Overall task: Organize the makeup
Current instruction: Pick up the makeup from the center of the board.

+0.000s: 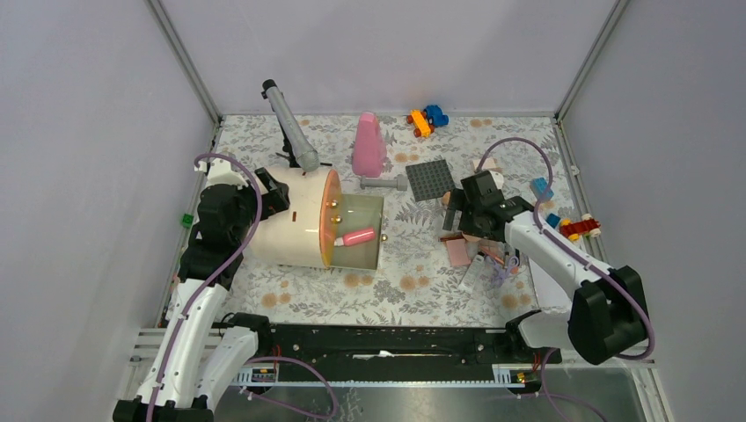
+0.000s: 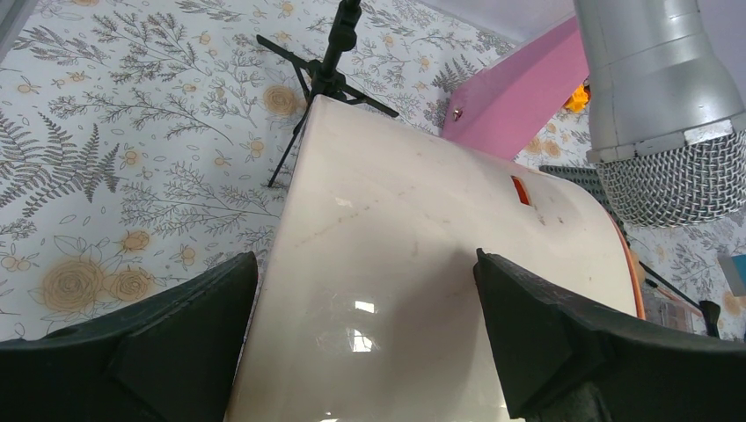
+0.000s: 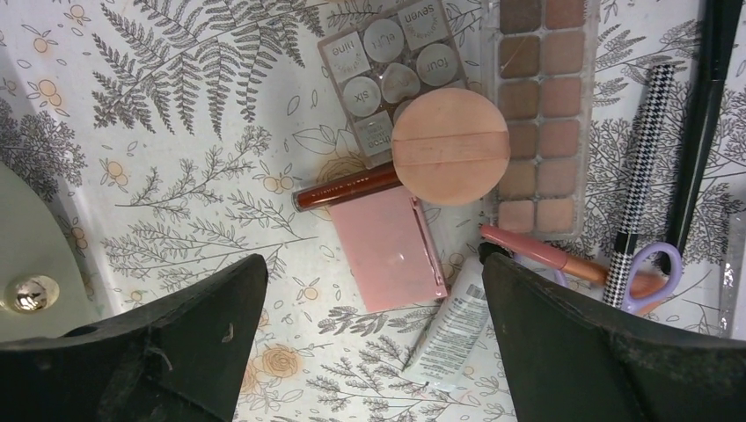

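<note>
A cream round case (image 1: 295, 229) lies on its side with a pink tube (image 1: 358, 236) in its open drawer. My left gripper (image 2: 365, 257) is open, its fingers spread over the case (image 2: 396, 229); whether they touch it I cannot tell. My right gripper (image 3: 374, 264) hangs open above the makeup pile. Below it lie a pink square compact (image 3: 387, 251), a pale tube (image 3: 453, 330), a round peach puff (image 3: 450, 147), a dark red gloss tube (image 3: 347, 186), two palettes (image 3: 538, 114) and thin brushes (image 3: 638, 176). In the top view the right gripper (image 1: 475, 239) is above the compact (image 1: 457, 252).
A microphone (image 1: 290, 127) on a small tripod stands behind the case, close to my left gripper. A tall pink cone bottle (image 1: 369, 145), a grey bolt (image 1: 383, 184) and a dark studded plate (image 1: 430, 180) sit mid-table. Toy bricks (image 1: 427, 119) lie at the back, others (image 1: 581, 227) on the right.
</note>
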You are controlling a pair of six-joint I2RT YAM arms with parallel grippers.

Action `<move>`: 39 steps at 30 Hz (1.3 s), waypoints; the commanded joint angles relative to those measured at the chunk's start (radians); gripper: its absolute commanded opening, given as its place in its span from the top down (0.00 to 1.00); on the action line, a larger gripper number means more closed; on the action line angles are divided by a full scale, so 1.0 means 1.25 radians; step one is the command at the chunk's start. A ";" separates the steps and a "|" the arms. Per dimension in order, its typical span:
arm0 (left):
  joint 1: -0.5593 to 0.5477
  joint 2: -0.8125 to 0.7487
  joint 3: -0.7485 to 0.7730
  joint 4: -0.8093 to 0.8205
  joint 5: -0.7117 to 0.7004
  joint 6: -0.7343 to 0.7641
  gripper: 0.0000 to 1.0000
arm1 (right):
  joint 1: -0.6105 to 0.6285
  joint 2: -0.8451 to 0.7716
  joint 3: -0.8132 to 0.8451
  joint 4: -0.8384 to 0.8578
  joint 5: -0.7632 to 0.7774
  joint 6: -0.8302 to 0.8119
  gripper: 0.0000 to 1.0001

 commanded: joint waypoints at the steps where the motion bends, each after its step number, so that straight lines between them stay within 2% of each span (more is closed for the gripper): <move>1: -0.012 0.001 -0.018 -0.061 0.009 0.024 0.01 | -0.001 0.042 0.069 -0.022 -0.023 0.027 0.00; 7: -0.011 0.005 -0.018 -0.062 0.000 0.024 0.01 | -0.001 0.100 0.108 -0.038 -0.026 0.018 0.00; 14: -0.011 0.003 -0.020 -0.062 0.006 0.023 0.01 | 0.000 0.156 0.163 -0.199 0.156 0.162 0.00; 23: -0.011 0.001 -0.020 -0.064 -0.003 0.023 0.01 | -0.001 0.192 0.210 -0.261 0.236 0.265 0.00; 30: -0.011 0.024 -0.020 -0.063 0.014 0.024 0.01 | -0.024 0.185 0.221 -0.276 0.230 0.276 0.00; 36: -0.007 0.019 -0.019 -0.065 -0.002 0.023 0.01 | -0.067 0.105 0.107 -0.180 0.157 0.290 0.00; 39: -0.006 0.028 -0.018 -0.064 0.015 0.024 0.01 | -0.080 0.086 0.057 -0.145 0.122 0.291 0.04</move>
